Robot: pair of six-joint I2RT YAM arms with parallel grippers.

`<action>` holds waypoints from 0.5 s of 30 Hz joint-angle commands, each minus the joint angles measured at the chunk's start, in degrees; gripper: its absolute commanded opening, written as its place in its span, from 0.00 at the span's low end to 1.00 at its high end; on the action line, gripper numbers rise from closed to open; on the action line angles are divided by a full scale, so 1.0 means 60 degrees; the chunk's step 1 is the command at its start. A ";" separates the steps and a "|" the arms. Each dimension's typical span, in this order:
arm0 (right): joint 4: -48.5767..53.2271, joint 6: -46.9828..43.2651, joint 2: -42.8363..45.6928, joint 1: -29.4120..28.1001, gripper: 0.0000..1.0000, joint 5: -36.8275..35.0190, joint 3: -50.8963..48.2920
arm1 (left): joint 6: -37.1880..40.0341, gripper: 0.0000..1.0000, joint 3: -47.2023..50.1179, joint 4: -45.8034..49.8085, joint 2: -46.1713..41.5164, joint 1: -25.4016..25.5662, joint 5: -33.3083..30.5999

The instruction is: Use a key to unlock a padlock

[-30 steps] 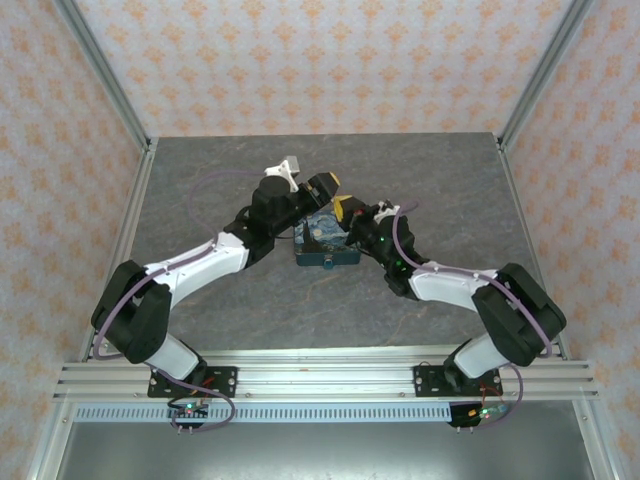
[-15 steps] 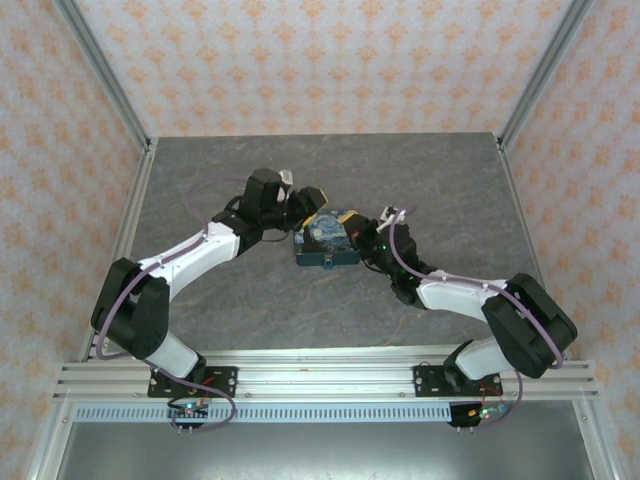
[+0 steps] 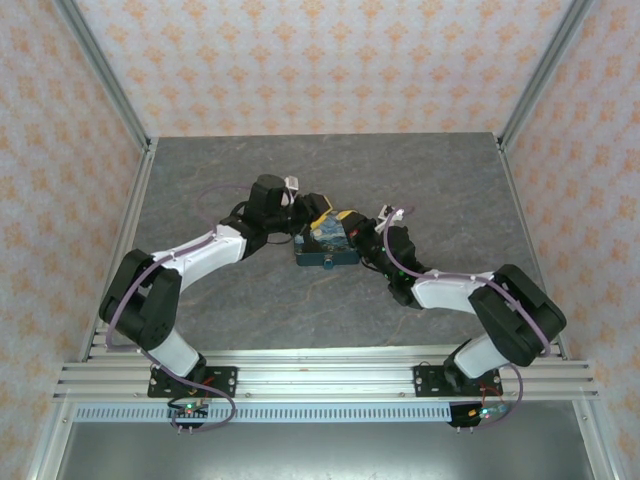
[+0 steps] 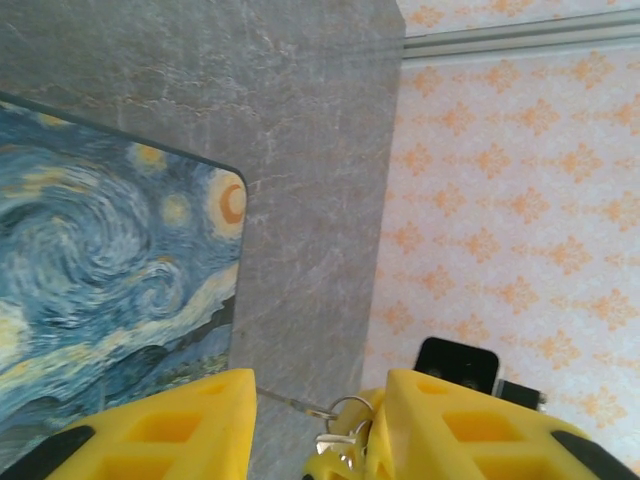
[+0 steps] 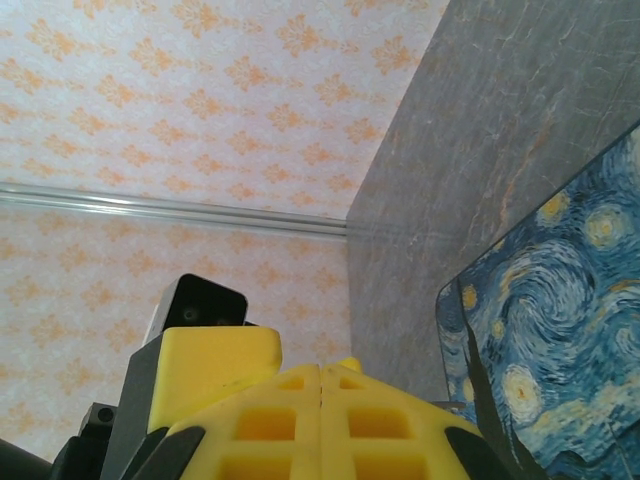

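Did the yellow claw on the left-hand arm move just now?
Yes. The left gripper has come down toward the table's near edge, closer to the painted box's far left corner.

Key (image 4: 335, 450) inside the parted left hand (image 4: 318, 400)

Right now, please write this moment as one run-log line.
left gripper: open, key between jaws | right gripper: shut on key, above painted box | painted box: flat on table

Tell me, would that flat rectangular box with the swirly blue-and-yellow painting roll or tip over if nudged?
Likely it slides rather than rolls: the flat rectangular painted box lies broad side down on the grey tabletop. Tipping seems unlikely, since it sits low. Its printed top looks smooth, so a grip might slip there.
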State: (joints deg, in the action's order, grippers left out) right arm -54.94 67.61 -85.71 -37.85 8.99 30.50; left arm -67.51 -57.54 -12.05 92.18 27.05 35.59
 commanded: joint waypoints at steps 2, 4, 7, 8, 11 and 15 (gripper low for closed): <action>-0.0965 0.0388 -0.0199 -0.0032 0.00 0.0044 -0.0076 | -0.0320 0.34 0.0182 -0.0779 0.0118 0.0147 -0.0039; -0.0988 0.0445 -0.0217 -0.0036 0.00 0.0004 -0.0096 | -0.0378 0.31 0.0182 -0.0861 0.0120 0.0191 -0.0086; -0.1030 0.0500 -0.0252 -0.0035 0.00 -0.0006 -0.0103 | -0.0378 0.29 0.0168 -0.0880 0.0105 0.0213 -0.0144; -0.1053 0.0515 -0.0262 -0.0043 0.00 -0.0025 -0.0117 | -0.0380 0.27 0.0171 -0.0876 0.0083 0.0226 -0.0182; -0.1133 0.0596 -0.0324 -0.0038 0.00 -0.0069 -0.0161 | -0.0380 0.24 0.0184 -0.0877 0.0075 0.0248 -0.0256; -0.1196 0.0669 -0.0374 -0.0035 0.00 -0.0099 -0.0216 | -0.0395 0.20 0.0207 -0.0912 0.0053 0.0255 -0.0347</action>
State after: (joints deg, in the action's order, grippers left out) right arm -58.89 70.87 -87.46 -37.85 8.95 30.26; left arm -69.56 -57.01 -15.29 92.38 28.14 34.96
